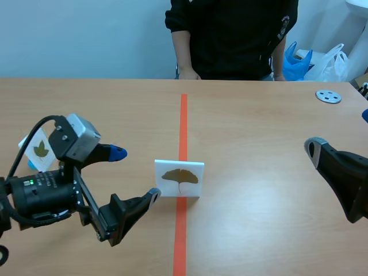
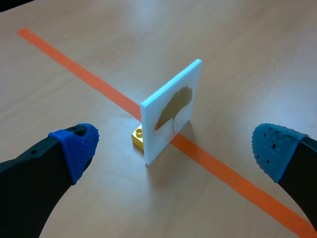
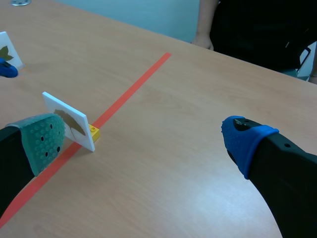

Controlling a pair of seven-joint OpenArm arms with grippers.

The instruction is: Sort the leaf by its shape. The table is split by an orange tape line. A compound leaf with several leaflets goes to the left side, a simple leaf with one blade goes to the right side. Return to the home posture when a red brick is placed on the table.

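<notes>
Scene view: white card (image 1: 179,178) with one fan-shaped brown leaf (image 1: 180,177), single blade, stands upright on the tabletop (image 1: 259,138), straddling the orange tape line (image 1: 183,121). A small yellow brick (image 2: 138,136) sits at its foot, behind the card as the robot sees it.

Left jaws are wide apart on the left side of the line. In the left wrist view the card is ahead of them, between the two blue pads (image 2: 80,147) and clear of both.

Right jaws are also wide apart, holding nothing, well off on the right side; one grey-green pad (image 3: 43,140), one blue.

Second leaf card (image 1: 39,150) stands far left, partly hidden behind the left arm. Person (image 1: 230,34) is at the far edge, with a grey disc (image 1: 328,96) far right.
</notes>
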